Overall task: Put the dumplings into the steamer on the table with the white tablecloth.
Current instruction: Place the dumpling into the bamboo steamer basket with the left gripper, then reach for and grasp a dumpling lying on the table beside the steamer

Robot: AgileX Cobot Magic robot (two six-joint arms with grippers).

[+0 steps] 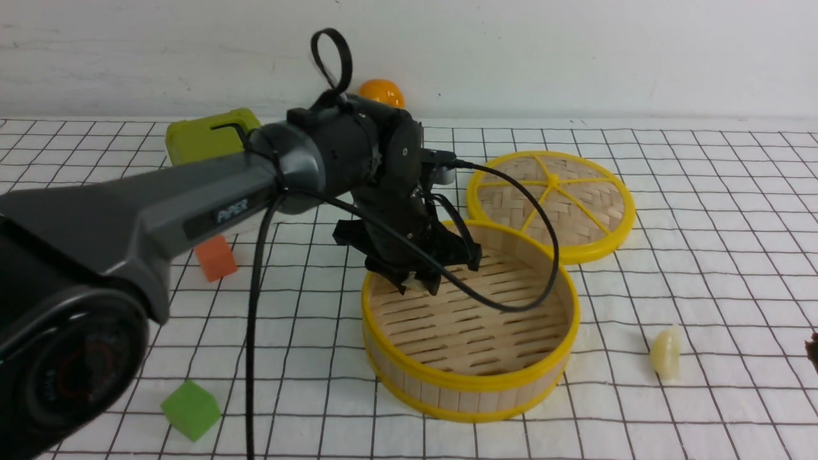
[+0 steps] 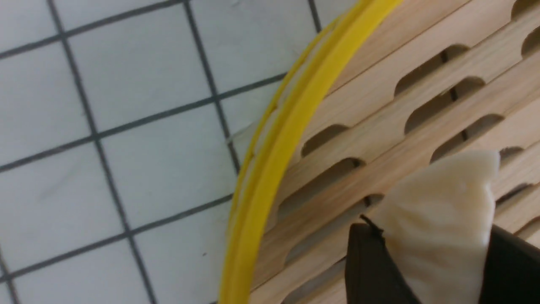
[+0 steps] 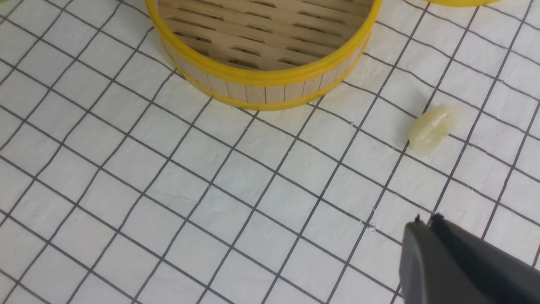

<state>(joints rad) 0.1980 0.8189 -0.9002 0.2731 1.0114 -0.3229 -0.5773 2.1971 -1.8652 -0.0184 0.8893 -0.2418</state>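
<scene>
Dumpling number one (image 2: 438, 219) is pinched in my left gripper (image 1: 418, 284), jaws partly closed on it, just over the steamer (image 1: 473, 383) floor below, so I think I should next open, while the second dumpling (image 3: 434, 126) lies ahead of my empty, closed right gripper (image 3: 427, 220).

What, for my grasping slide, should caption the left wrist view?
Left gripper, jaws clamped on a cream dumpling, over the slatted floor just inside the yellow rim of the bamboo steamer.
</scene>
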